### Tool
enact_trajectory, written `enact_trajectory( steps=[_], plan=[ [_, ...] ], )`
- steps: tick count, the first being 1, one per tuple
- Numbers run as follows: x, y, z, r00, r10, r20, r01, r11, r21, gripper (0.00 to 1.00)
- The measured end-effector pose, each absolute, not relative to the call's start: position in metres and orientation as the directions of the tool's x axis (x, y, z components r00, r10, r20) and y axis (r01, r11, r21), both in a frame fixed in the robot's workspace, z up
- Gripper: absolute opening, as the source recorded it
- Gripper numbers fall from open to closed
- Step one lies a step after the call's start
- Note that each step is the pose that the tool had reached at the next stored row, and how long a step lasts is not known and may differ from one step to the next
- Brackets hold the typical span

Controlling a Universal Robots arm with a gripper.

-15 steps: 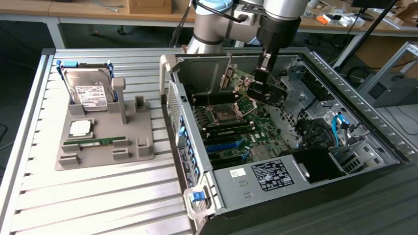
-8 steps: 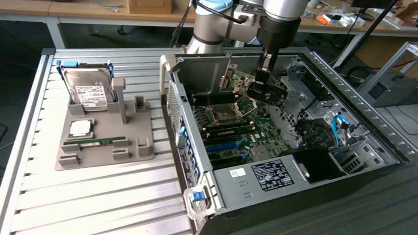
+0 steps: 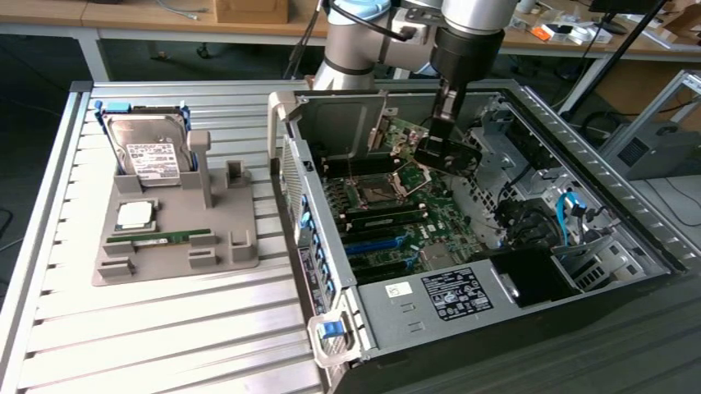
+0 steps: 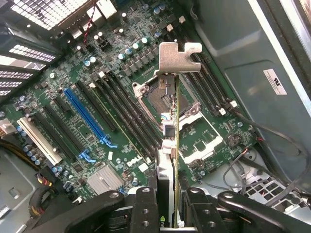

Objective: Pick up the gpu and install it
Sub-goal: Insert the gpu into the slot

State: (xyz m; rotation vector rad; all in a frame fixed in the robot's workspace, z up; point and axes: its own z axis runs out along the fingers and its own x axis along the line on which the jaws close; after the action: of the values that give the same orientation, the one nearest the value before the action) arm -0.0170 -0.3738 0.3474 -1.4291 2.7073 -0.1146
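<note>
The gpu (image 4: 171,145) hangs edge-on inside the open computer case (image 3: 613,205), up above the green motherboard (image 4: 121,97). The gripper (image 4: 167,206) is pinched tight on the card, and its silver bracket (image 4: 179,54) points away from the fingers.

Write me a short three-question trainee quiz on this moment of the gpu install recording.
1. True or false: the gpu is already seated in a slot on the motherboard.
2. What is the gripper holding? A) the hard drive B) the gpu C) the RAM stick
3. Fill in: on the grey holder, at the exterior view's left, the hard drive stands at the far end and the ____ stick lies nearer the camera.

Key: 1. False, it hangs edge-on above the board inside the open computer case, jaws shut on it. 2. B. 3. RAM.
</note>
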Motion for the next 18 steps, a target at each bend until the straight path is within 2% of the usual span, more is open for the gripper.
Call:
enact_trajectory(
  steps=[18],
  plan=[
    [-0.0171, -0.3738, 0.3467, -0.478, -0.878, -0.034, -0.872, 0.479, -0.102, 0.27]
  ],
)
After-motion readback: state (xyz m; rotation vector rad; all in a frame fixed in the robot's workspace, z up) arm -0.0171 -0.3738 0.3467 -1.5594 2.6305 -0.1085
